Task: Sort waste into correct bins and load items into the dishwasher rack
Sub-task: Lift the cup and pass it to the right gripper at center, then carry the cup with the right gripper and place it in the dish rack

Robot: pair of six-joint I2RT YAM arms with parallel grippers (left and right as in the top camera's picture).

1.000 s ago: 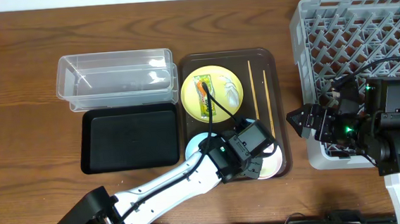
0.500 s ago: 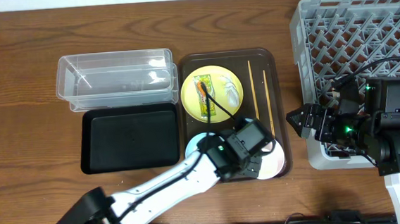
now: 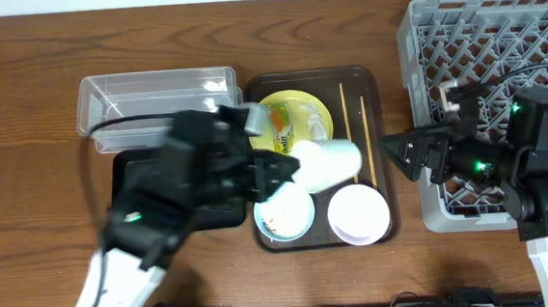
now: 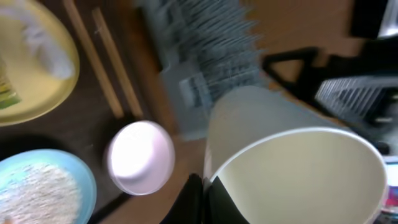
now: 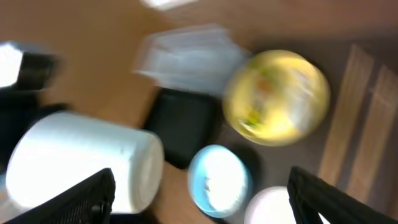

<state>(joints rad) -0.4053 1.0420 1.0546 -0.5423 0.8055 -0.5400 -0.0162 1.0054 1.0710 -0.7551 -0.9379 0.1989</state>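
My left gripper (image 3: 289, 167) is shut on the rim of a white cup (image 3: 328, 164), which it holds on its side above the brown tray (image 3: 366, 84). In the left wrist view its fingers (image 4: 198, 193) pinch the cup's wall (image 4: 292, 162). On the tray lie a yellow plate (image 3: 295, 108) with a wrapper (image 3: 280, 126) and a white scrap (image 3: 315, 123), a blue bowl (image 3: 285, 211) holding rice bits, a white bowl (image 3: 359, 213) and two chopsticks (image 3: 344, 120). My right gripper (image 3: 400, 154) hangs open and empty between the tray and the grey rack (image 3: 490, 61).
The clear tub (image 3: 155, 109) stands left of the tray. The black container (image 3: 150, 181) in front of it is partly covered by my left arm. The rack fills the right side of the table, with my right arm over its front corner.
My left gripper closed on the white cup and lifted it up and leftward off the tray's front, uncovering the white bowl. The right gripper shifted slightly left.
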